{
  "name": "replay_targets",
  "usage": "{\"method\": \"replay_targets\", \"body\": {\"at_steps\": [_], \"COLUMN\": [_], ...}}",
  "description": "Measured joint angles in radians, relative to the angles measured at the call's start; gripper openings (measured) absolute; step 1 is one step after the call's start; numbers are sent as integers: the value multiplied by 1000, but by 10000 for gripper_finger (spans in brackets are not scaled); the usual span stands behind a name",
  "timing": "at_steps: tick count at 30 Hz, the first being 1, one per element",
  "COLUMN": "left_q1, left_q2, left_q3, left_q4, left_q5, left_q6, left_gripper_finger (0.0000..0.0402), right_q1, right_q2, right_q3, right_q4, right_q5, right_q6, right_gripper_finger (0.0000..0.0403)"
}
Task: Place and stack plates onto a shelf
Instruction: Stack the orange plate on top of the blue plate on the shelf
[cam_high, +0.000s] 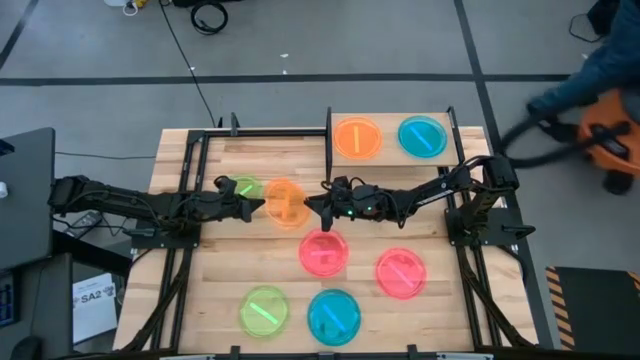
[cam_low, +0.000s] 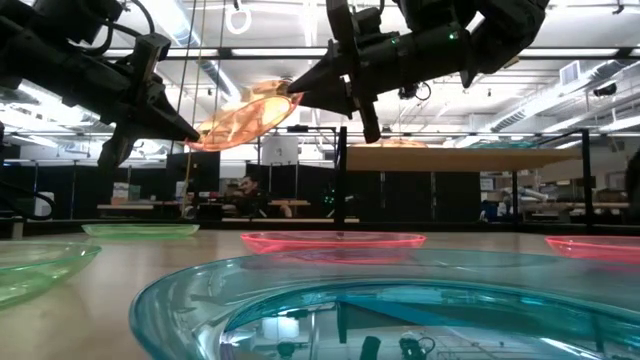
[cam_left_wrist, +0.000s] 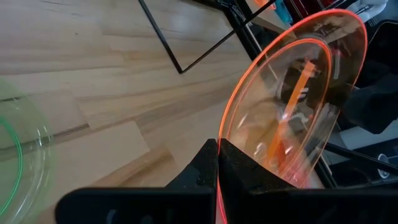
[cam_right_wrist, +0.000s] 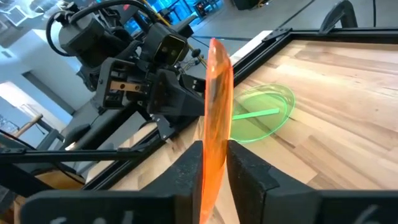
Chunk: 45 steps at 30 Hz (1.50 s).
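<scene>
My left gripper (cam_high: 258, 205) pinches, and my right gripper (cam_high: 312, 205) straddles, 1 orange plate (cam_high: 285, 203) (translucent, lighter centre stripe), held tilted in the air above the tabletop's (cam_high: 220, 285) middle.

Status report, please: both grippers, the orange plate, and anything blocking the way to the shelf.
Left gripper shut on orange plate, held off the table. Right gripper straddles its opposite rim, mid-handover. Shelf already holds one orange, one teal plate. Nothing blocking.
</scene>
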Motion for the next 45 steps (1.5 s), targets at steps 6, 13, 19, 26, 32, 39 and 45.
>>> {"method": "replay_targets", "body": {"at_steps": [6, 13, 19, 26, 32, 39, 45], "left_q1": [0, -1, -1, -1, -1, -1, -1], "left_q2": [0, 0, 0, 0, 0, 0, 0], "left_q3": [0, 0, 0, 0, 0, 0, 0], "left_q4": [0, -1, 2, 26, 78, 152, 191], "left_q5": [4, 22, 69, 144, 189, 234, 234], "left_q6": [0, 0, 16, 59, 62, 62, 80], "left_gripper_finger": [9, 37, 85, 113, 115, 115, 115], "right_q1": [0, -1, -3, -6, -7, -7, -7], "right_q2": [0, 0, 0, 0, 0, 0, 0], "right_q3": [-1, -1, -1, -1, -1, -1, -1], "right_q4": [-2, -1, -1, -7, -14, -16, -17], "right_q5": [4, 4, 4, 4, 6, 4, 0], "right_q6": [0, -1, -1, -1, -1, 0, 0], "right_gripper_finger": [53, 51, 51, 33, 13, 11, 10]}}
